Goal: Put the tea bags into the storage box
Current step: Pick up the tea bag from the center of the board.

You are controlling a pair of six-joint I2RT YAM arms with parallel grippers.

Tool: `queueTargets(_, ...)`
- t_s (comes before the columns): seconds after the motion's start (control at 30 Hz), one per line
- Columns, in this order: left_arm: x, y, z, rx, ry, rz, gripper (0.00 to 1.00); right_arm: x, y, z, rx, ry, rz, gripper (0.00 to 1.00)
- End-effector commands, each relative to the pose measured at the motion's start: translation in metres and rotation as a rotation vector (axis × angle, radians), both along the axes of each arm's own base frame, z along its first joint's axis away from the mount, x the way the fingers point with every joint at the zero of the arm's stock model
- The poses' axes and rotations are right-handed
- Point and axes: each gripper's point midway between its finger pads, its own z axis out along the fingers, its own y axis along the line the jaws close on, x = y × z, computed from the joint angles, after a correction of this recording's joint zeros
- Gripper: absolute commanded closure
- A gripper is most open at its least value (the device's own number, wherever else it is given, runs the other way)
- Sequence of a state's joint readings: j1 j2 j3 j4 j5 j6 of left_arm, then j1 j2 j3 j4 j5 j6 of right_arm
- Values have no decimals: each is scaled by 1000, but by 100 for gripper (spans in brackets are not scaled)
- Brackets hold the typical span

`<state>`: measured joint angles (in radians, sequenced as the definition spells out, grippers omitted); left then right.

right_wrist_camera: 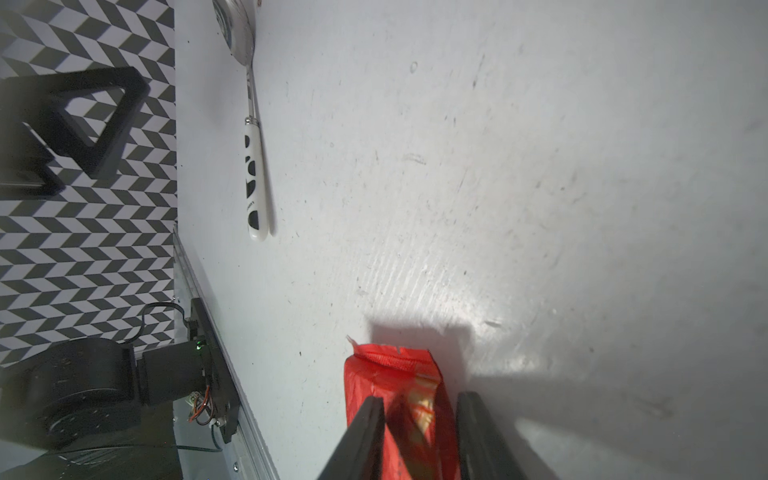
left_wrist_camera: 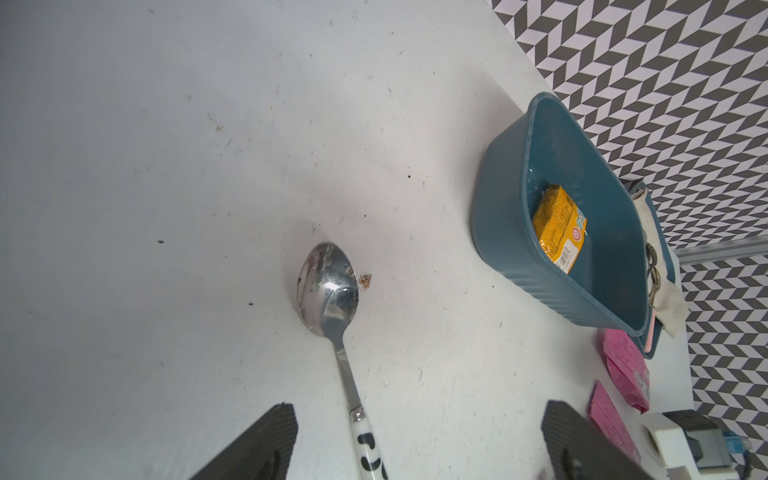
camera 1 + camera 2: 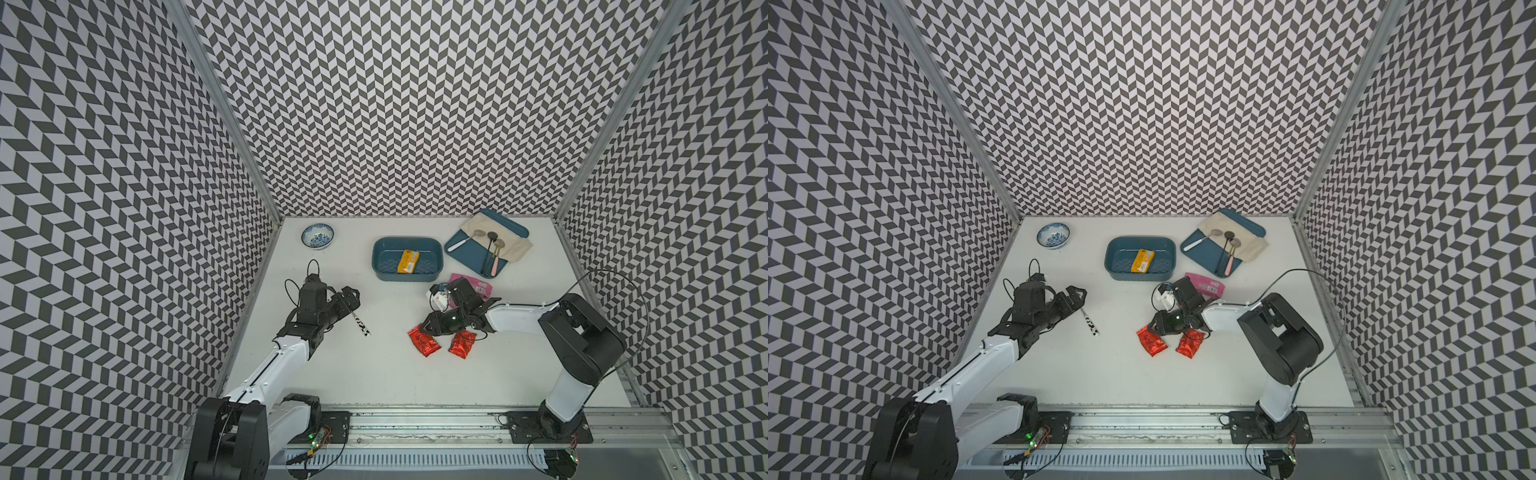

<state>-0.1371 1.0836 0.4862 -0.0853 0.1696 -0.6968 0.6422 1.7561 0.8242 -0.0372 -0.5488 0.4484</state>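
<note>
Right gripper (image 1: 419,419): fingers (image 1: 365,432) drawn in around one end of a red foil tea bag (image 1: 395,374), one on each side. Contact looks likely, but I can't tell whether they actually pinch it. In the top views that bag looks to be lying on the tabletop (image 3: 374,374), so I don't read it as lifted.

Second red bag (image 3: 462,343) lies just beside the first, partly under the right wrist, untouched.

Two pink tea bags (image 2: 625,365) lie side by side on the tabletop, near the end of the storage box (image 3: 430,259) and outside it. From above only one shows clearly; the right arm covers most of the other.

Left gripper (image 2: 419,405): fingers spread wide, nothing between them. It hangs over a spoon (image 2: 328,286) with a spotted handle and holds nothing.

The storage box sits toward the back of the tabletop, well apart from both red bags. Inside, one yellow-orange tea bag (image 3: 407,261) lies flat on the floor.

Status, my read:
- 1 of 5 in.
- 4 out: two red, two pink.
- Step in hand: pickup of the first red bag, grip not confirmed.

The tray (image 3: 469,255) with cloth and spoons and the bowl (image 3: 318,236) are not involved.
</note>
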Motion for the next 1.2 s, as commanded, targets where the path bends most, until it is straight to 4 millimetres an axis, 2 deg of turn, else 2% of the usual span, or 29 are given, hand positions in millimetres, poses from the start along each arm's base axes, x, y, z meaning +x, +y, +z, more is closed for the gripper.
queueTargets(0.0,-8,3,-8,27,18,-2,3,-10,-19,-7,-111,-17,-6,64)
queueTargets(0.13,-10,3,-11,25,19,2,3,-11,-23,4,-114,-57,-2,64)
queueTargets(0.27,-7,3,-8,27,13,-1,3,-19,-16,5,-118,-58,32,66)
queueTargets(0.43,-7,3,-8,29,14,-3,3,-29,-7,5,-115,-57,60,64)
queueTargets(0.6,-9,2,-9,30,17,-6,3,-25,-1,-5,-129,-43,56,66)
queueTargets(0.67,-9,3,-10,33,20,-6,3,-23,1,-13,-137,-32,51,70)
queueTargets(0.87,-11,4,-10,38,24,-2,3,-19,4,-30,-161,-14,45,99)
queueTargets(0.93,-11,4,-9,40,22,-1,3,-19,4,-29,-161,-18,48,100)
queueTargets(1.03,-10,5,-8,42,19,4,3,-14,5,-16,-149,-51,45,100)
queueTargets(1.17,-8,5,-7,36,18,9,3,-4,12,21,-107,-119,44,100)
